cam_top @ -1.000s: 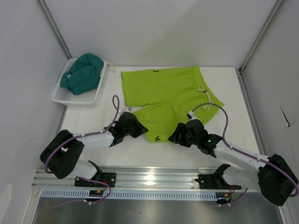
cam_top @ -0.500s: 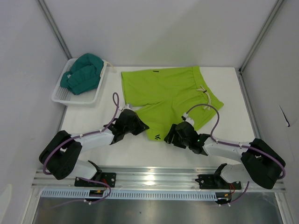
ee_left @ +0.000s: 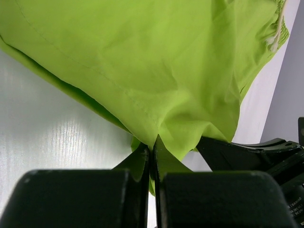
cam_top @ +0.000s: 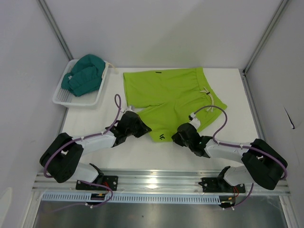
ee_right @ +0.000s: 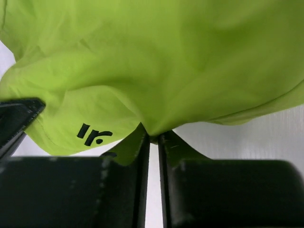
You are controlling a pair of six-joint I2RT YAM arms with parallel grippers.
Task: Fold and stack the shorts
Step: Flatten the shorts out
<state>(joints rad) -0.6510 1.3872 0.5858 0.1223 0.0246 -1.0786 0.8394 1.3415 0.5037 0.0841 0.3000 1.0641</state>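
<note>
far left, abt 10 o'clock on the table (cam_top: 90,118): white mesh basket (cam_top: 61,99) w/ the teal shorts (cam_top: 85,73) bunched inside, not yet folded; next, my left claw (cam_top: 146,128) is clamped shut on the lime shorts (cam_top: 164,88), at the 9 o'clock end of the near leg's hem; wrist cam shows both fingers squeezed together w/ a tuck of green cloth between them; the lime pair lies spread mid-table, waistband + cream drawstring (cam_top: 210,97) out at 3 o'clock; my right claw (cam_top: 175,137) is closed on the same hem's 3 o'clock end, just beside the small dark logo (cam_top: 162,137); handling, my guess: thin, light, totally limp fabric, prob a bit slick, so it'll sag between my two pinches & won't hold a crease by itself; best hold is where i am, on the hem corners, since stitched cloth is doubled there; a shallow pinch could slip, so keep both claws level w/ light tension across the hem.
</note>
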